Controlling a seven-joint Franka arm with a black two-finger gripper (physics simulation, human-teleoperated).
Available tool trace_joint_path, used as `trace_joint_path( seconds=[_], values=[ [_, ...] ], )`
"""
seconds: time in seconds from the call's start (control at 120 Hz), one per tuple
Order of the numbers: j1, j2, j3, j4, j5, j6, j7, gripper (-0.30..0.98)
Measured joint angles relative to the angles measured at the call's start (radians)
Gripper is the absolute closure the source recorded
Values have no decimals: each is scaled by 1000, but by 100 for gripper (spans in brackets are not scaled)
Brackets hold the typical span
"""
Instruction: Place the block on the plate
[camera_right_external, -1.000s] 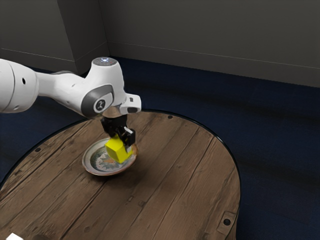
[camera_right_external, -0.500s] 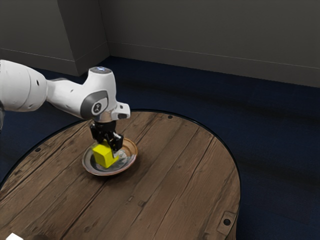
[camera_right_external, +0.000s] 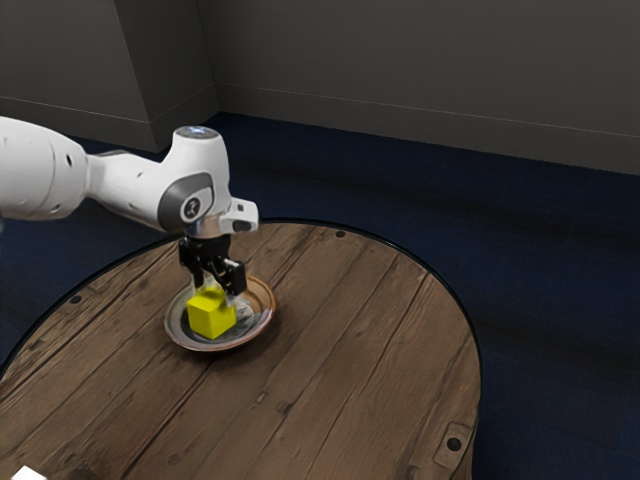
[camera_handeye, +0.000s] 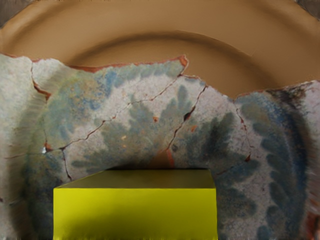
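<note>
The black gripper (camera_right_external: 217, 287) is low over the plate, its fingers spread apart just above the yellow block. In the exterior view, the block (camera_right_external: 209, 315) rests upright on the plate, toward the exterior view's left part of it. Round and shallow, the plate (camera_right_external: 262, 299) has a brown rim and a patterned, cracked-looking inside. The wrist view has the yellow block (camera_handeye: 135, 214) close beneath my hand, with the patterned plate (camera_handeye: 150, 112) around it.
A round wooden table (camera_right_external: 340, 350) carries the plate near its far side. The corner of a white object (camera_right_external: 28, 474) shows at the exterior view's lower left.
Block and hand have shifted toward the exterior view's left and down since the first picture. Lately my fingers have opened, the hand has risen slightly, and the tilted block has settled level.
</note>
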Motion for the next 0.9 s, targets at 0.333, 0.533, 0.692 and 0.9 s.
trace_joint_path(
  seconds=[0.333, 0.533, 0.692, 0.9],
  values=[
    [-17, -106, -1, 28, -2, -75, 22, 1],
    [-31, -141, -2, 142, -14, -177, 30, 0],
    [-28, -145, 10, 284, -34, -314, 29, 0],
    [-14, -190, 42, 405, -30, -492, 21, 0]
  ],
)
